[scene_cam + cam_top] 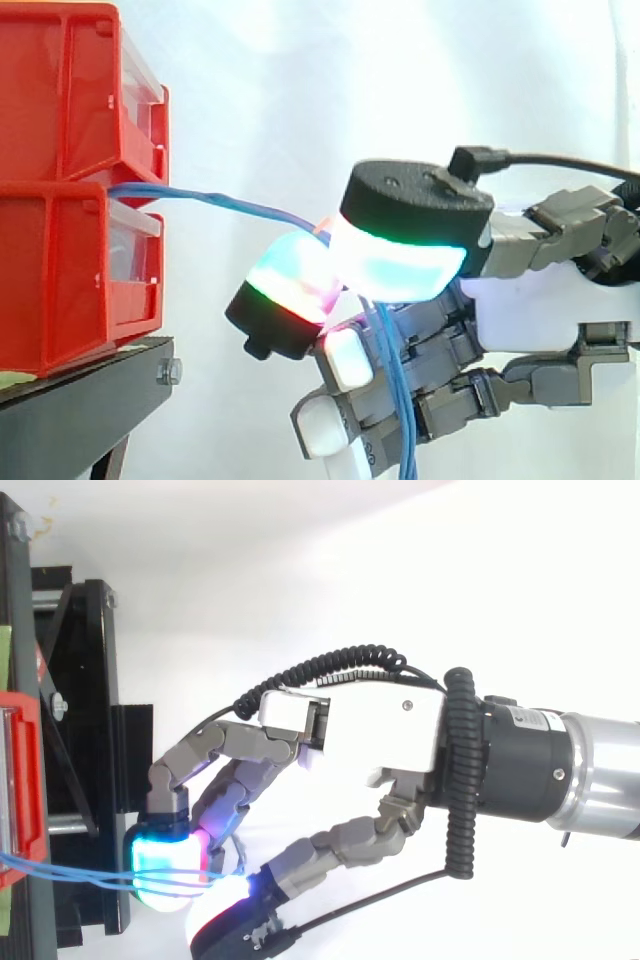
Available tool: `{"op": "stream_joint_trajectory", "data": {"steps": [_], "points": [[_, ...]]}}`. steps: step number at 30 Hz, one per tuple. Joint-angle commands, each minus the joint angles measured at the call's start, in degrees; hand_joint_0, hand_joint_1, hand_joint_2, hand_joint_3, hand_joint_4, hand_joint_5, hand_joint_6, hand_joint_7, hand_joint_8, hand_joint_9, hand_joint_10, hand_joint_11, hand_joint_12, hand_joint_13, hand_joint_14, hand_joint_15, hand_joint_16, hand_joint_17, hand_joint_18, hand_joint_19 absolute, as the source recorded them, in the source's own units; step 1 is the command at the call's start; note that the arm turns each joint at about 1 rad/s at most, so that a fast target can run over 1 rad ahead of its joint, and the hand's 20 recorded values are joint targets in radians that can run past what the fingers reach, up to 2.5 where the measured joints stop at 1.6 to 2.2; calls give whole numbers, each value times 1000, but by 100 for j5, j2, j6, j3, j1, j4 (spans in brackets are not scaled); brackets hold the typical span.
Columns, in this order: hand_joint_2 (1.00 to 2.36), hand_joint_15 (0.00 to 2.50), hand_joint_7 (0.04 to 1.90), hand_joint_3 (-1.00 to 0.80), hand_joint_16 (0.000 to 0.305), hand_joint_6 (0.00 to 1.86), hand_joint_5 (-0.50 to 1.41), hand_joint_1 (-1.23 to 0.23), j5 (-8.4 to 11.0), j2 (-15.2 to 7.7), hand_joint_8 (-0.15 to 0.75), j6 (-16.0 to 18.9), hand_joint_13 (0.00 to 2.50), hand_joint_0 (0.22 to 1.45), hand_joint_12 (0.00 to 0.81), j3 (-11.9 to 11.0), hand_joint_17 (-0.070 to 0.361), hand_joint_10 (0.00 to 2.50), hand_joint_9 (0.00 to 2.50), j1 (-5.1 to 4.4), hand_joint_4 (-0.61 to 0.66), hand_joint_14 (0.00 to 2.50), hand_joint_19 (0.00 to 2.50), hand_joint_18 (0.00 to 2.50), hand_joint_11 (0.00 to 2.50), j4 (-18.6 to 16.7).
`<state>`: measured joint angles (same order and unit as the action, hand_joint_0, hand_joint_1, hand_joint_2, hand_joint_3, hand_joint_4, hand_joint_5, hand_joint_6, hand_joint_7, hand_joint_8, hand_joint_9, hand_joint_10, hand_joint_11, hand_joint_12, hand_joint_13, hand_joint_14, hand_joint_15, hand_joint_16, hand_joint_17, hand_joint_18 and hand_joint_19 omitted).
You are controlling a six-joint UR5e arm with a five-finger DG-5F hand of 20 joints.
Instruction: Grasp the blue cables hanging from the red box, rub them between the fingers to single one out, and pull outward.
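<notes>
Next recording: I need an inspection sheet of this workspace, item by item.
Surface: black stand carries two stacked red bins.
Job's things: blue cables leave the front of the bins, run out to the hand, then hang down past its fingers.
Clutter: nothing seen.
Hand: shut on the blue cables, pinched between its glowing pads.
Cables: several thin blue strands, close together, sloping down toward the hand.
Surroundings: white curtain behind.
</notes>
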<state>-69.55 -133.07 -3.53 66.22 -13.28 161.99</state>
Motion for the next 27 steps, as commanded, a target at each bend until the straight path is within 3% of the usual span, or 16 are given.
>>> {"op": "stream_joint_trajectory", "data": {"steps": [1, 7, 14, 19, 23, 27], "points": [[1000, 575, 1003, -500, 42, 908, -157, -797, 2, 0, 294, 28, 863, 591, 356, -22, 94, 18, 1053, 1, 151, 24, 500, 678, 600, 26], [1000, 586, 1025, -500, 46, 891, -146, -692, 2, 0, 318, 54, 882, 519, 374, -22, 104, 17, 1099, -8, 161, 25, 521, 707, 577, 34], [1000, 589, 1044, -500, 46, 881, -144, -600, 2, 0, 313, 54, 878, 558, 367, -66, 103, 18, 1102, -17, 148, 24, 548, 698, 578, 61], [1020, 595, 1071, -146, 47, 893, -152, -771, 2, 0, 310, 54, 845, 602, 370, -92, 105, 20, 1040, -17, 105, 26, 553, 684, 582, 96], [1021, 588, 1017, -142, 46, 903, -164, -840, -77, 0, 291, 54, 802, 629, 366, -92, 103, 18, 989, -17, 39, 25, 547, 667, 573, 166], [1014, 563, 1070, -297, 45, 907, -175, -954, -121, 0, 277, 54, 776, 719, 359, -92, 102, 20, 947, -17, -1, 25, 511, 661, 567, 219]]}}
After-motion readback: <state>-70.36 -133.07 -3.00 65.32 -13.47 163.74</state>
